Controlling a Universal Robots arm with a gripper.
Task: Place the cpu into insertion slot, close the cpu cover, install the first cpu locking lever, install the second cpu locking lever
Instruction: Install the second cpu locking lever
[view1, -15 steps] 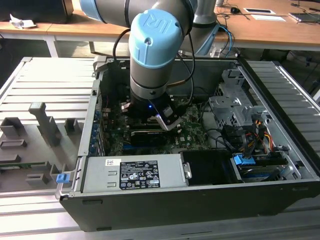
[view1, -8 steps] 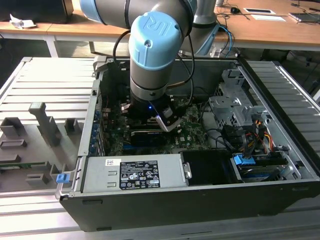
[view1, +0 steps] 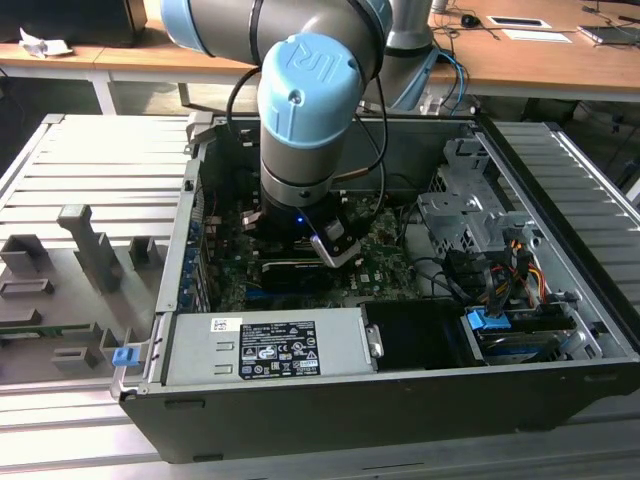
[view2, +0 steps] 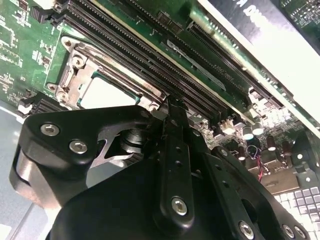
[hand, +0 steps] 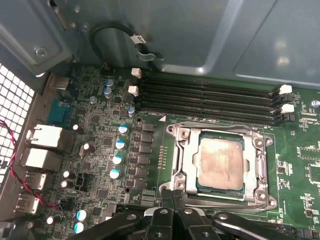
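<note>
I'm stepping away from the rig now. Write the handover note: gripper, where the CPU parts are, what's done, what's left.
Gripper: fingers closed together, holding nothing, tips at the near edge of the insertion slot, inside the open computer case.
The cpu: seated flat in the slot on the motherboard; its pale face also shows in the second wrist view.
The cpu cover: down over the socket, framing the chip.
Done: chip placed, cover appears closed.
Left: I cannot tell from these views whether either locking lever is latched; check both.
</note>
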